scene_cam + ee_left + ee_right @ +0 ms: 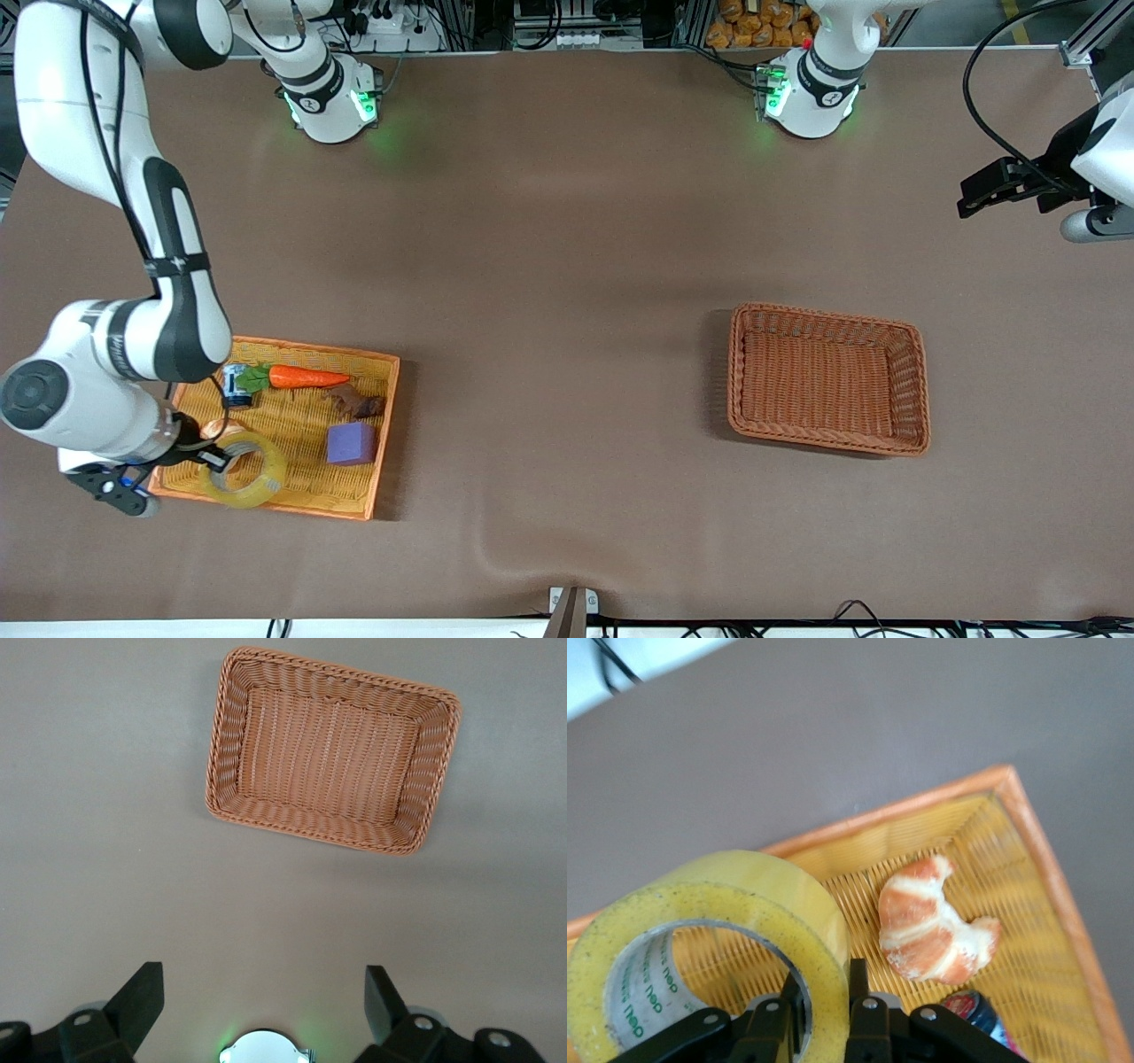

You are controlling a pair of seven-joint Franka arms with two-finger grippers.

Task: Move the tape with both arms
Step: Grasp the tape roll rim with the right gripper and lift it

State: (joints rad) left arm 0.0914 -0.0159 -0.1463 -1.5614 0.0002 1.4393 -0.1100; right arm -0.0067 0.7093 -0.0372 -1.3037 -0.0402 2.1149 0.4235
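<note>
The task is judged to be at its first stage: the tape (246, 470) has been gripped but not yet carried anywhere. The roll is seen at the corner of the yellow tray (376, 434) nearest the front camera and the right arm's end of the bench (567, 266); it is already lifted clear of the tray floor. The right gripper (824, 1005) is clamped across the wall of the roll, one finger inside the grey core and one outside, as the right wrist view shows.

In the same tray a croissant (935, 921), a carrot (297, 377), a purple cube (351, 443), a brown piece (356, 401) and a small dark blue item (235, 384) are left lying.

The brown basket (828, 379) stands toward the left arm's end of the bench, and nothing is seen in it. The left gripper (263, 997) is held high over the bench edge at that end, waiting, with its fingers wide apart.

What is left, by this reading: the roll is to be brought toward the middle of the bench, passed to the left gripper, and probably set down in the brown basket.
</note>
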